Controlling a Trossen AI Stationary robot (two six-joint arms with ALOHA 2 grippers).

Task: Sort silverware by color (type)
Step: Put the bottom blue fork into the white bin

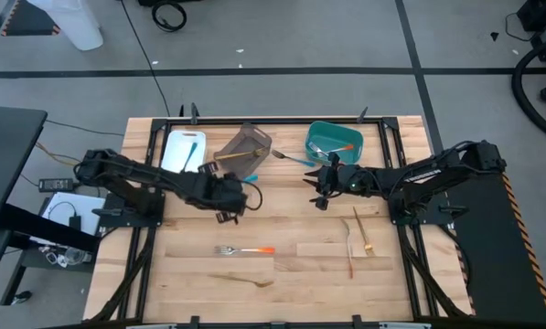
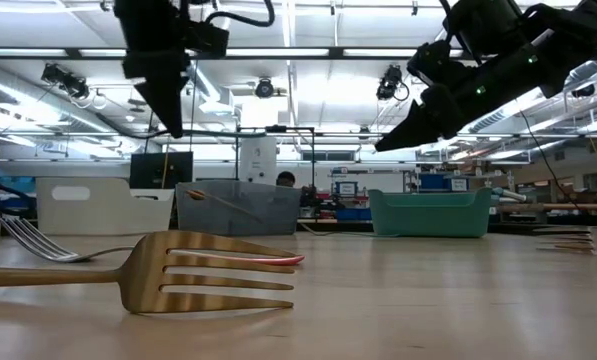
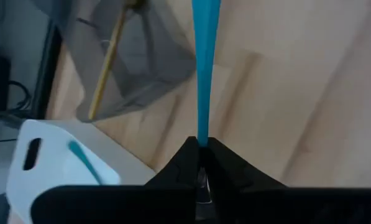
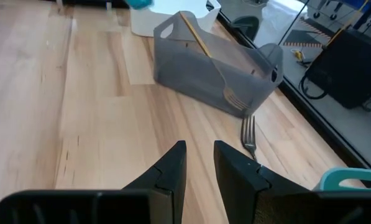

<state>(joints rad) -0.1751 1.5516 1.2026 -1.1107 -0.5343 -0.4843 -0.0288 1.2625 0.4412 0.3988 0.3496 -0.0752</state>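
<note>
My left gripper (image 1: 229,194) hangs over the table's middle left, near the grey-brown bin (image 1: 243,146), shut on a blue-handled utensil (image 3: 204,68). My right gripper (image 1: 322,190) is open and empty above the table's middle, near the teal bin (image 1: 335,139). A blue-handled fork (image 1: 292,158) lies on the table between those two bins. A tan fork (image 4: 201,42) leans inside the grey-brown bin. The white bin (image 1: 183,149) holds a blue utensil (image 3: 84,160). An orange-handled fork (image 1: 244,249) and a tan utensil (image 1: 242,280) lie near the front edge. My left gripper pinches the blue handle at its near end (image 3: 202,135) between its two shut fingers. The handle runs straight on from the fingertips, in line with them. It is lifted clear of the table. Its other end lies outside the wrist view.
Two slim utensils (image 1: 357,239) lie right of centre, one with an orange handle. The teal bin holds an orange-handled utensil (image 1: 333,147). A tan fork (image 2: 178,272) lies close to the low camera. Bare wood lies between the grippers and the front utensils.
</note>
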